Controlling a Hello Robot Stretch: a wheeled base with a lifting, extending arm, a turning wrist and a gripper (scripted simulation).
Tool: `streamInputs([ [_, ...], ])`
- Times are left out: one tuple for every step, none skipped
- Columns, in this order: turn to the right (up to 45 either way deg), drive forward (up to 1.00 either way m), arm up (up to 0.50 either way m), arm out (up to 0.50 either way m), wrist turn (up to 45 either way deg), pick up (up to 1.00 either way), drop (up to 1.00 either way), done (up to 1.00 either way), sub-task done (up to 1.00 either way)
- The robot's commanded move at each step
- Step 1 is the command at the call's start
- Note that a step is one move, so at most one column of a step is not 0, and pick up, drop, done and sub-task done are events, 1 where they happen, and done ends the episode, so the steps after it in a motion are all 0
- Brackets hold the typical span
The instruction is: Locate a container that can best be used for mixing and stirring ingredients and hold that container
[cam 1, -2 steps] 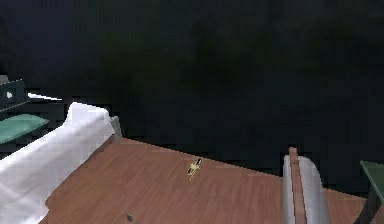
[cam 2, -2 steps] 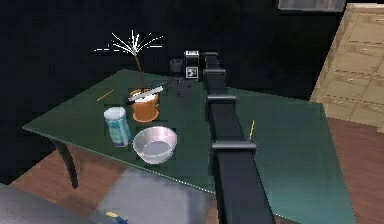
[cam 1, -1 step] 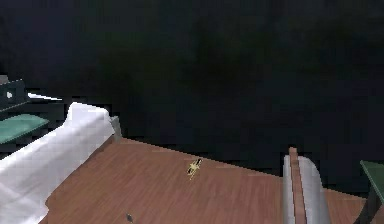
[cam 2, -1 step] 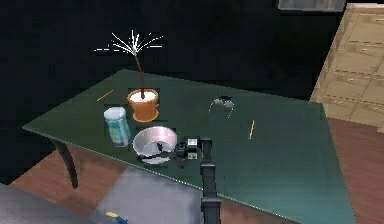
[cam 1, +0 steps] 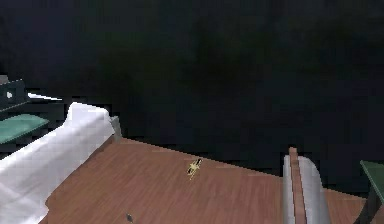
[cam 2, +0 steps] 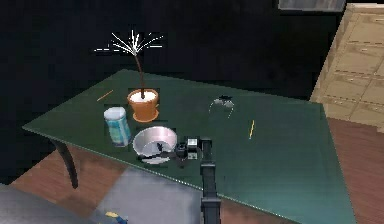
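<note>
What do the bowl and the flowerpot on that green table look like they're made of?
The bowl looks like polished metal, maybe steel: silver-grey with a bright sheen inside. The flowerpot looks like unglazed clay: matt orange-brown, no shine. Both are guesses from colour and shine.

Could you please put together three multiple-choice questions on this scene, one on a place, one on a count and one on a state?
1. Where is the metal bowl?
A. on the floor
B. on the green table, near the orange plant pot
C. on a bed

2. How many thin yellow sticks lie on the table?
A. one
B. two
C. four

3. How does the plant pot stand?
A. upright
B. tipped on its side
C. upside down

Answers:
1 B: the bowl rests on the tabletop, close to the pot.
2 B: one stick lies left of the pot, and another lies toward the table's right.
3 A: its white spiky plant rises straight up.
</note>
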Motion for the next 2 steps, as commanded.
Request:
streamInputs([
  [0.0, 0.00, 0.10, 0.00, 0.0, 0.00, 0.00, 0.00, 0.00],
  [0.0, 0.00, 0.00, 0.00, 0.0, 0.00, 0.00, 1.00, 0.00],
])
